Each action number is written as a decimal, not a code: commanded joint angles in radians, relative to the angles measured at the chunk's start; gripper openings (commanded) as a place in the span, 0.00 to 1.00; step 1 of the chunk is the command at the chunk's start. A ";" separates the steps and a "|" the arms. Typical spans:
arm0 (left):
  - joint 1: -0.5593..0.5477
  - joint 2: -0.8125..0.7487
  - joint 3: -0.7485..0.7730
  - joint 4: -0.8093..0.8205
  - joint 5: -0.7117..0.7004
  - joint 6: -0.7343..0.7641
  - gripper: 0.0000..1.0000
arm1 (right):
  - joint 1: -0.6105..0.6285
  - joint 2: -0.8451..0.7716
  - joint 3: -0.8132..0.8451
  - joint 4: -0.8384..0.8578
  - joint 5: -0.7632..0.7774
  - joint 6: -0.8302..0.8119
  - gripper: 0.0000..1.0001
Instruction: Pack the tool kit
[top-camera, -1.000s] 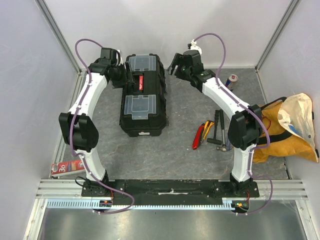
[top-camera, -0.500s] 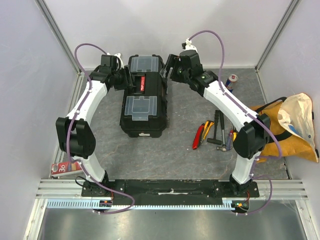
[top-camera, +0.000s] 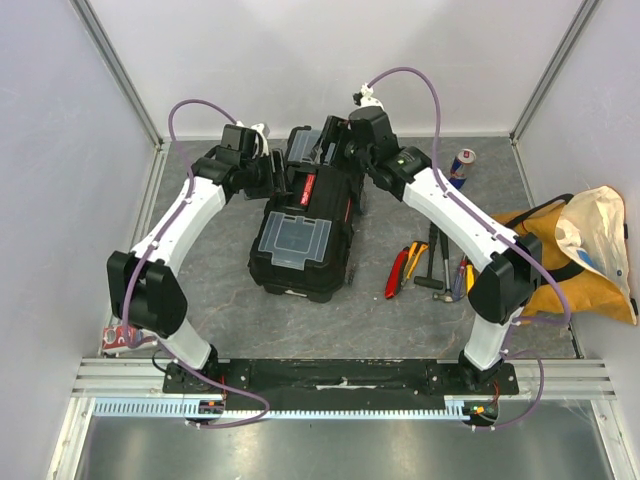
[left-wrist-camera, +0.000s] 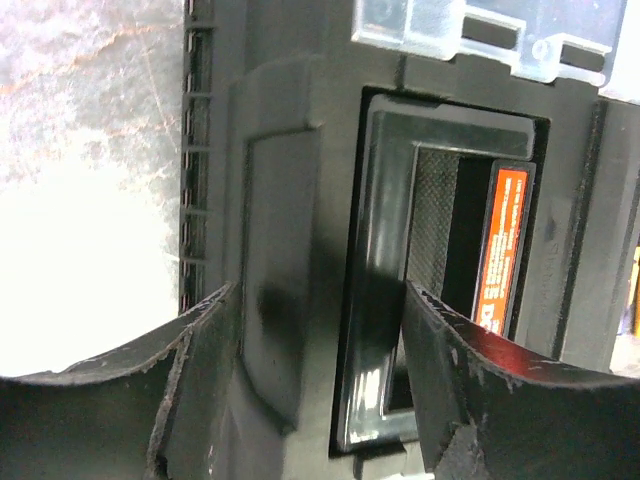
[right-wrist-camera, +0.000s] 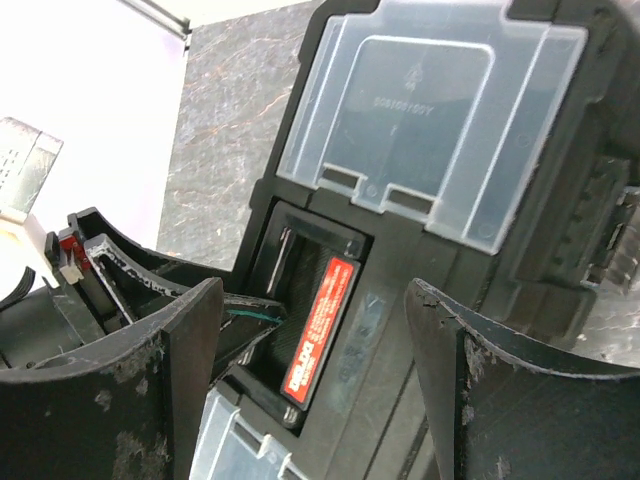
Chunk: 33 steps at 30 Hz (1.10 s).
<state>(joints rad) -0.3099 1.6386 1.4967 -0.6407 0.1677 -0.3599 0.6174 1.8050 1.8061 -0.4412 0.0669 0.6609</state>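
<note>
The black toolbox lies skewed at mid table, lid shut, with two clear-lidded compartments and a red handle label. My left gripper is open at its left side. In the left wrist view one finger sits in the handle recess beside the label and the other lies outside the lid ridge. My right gripper is open just above the box's far end. In the right wrist view it looks down on the label and a clear lid. Red, yellow and black-handled hand tools lie to the right of the box.
A yellow-orange fabric bag lies at the right edge. A blue-silver drink can stands at the back right. A red packet lies at the near left by the aluminium rail. Walls close the back and sides.
The toolbox has slid right and turned clockwise. My left gripper moved right with a finger in its handle recess. My right gripper moved left over the box's far end.
</note>
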 joint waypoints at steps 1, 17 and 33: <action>0.012 -0.092 0.079 -0.112 -0.101 -0.097 0.70 | 0.031 -0.024 0.022 -0.033 0.002 0.083 0.80; 0.054 -0.299 -0.003 -0.073 -0.272 -0.077 0.73 | 0.154 0.214 0.257 -0.126 0.054 0.123 0.79; 0.098 -0.390 -0.046 -0.080 -0.362 -0.004 0.74 | 0.208 0.393 0.469 -0.240 0.152 0.213 0.75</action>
<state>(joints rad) -0.2188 1.3075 1.4563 -0.7380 -0.1501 -0.4129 0.8085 2.1735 2.2250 -0.6811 0.2047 0.8242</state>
